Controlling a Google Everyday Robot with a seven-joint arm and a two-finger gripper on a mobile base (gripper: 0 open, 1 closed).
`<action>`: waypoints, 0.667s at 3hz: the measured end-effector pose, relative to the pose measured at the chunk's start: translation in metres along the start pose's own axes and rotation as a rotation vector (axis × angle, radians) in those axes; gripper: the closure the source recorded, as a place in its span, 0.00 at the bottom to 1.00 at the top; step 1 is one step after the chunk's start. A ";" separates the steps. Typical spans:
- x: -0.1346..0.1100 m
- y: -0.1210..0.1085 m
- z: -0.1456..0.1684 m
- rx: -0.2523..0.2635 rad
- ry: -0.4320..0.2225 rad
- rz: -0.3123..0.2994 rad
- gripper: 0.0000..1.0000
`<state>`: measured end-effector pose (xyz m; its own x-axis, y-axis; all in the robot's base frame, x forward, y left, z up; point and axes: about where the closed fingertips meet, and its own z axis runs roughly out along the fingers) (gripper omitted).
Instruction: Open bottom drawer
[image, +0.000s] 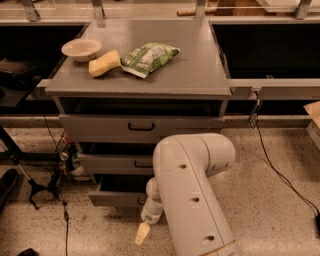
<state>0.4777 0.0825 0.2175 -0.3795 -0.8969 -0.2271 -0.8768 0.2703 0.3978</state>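
Observation:
The bottom drawer (116, 196) is the lowest of three grey drawers in the cabinet. It stands pulled out a short way, with a dark gap behind its front panel. Its handle is partly hidden behind my arm. My gripper (143, 231) hangs just in front of and below the drawer's right half, over the floor. One pale fingertip (142, 234) shows, pointing down and left. The white arm (195, 195) covers the drawer's right end. The middle drawer (115, 163) and top drawer (140, 128) sit above, both with black bar handles.
On the cabinet top (190, 60) lie a beige bowl (81, 49), a yellow sponge (104, 63) and a green chip bag (148, 57). A black stand and cables (35, 185) crowd the left floor. A cable (272, 160) trails at right.

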 end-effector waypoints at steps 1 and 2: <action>-0.001 0.001 -0.013 0.077 -0.037 0.021 0.00; -0.014 -0.007 -0.017 0.139 -0.105 0.026 0.00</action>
<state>0.4938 0.0875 0.2327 -0.4254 -0.8491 -0.3131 -0.8957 0.3456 0.2797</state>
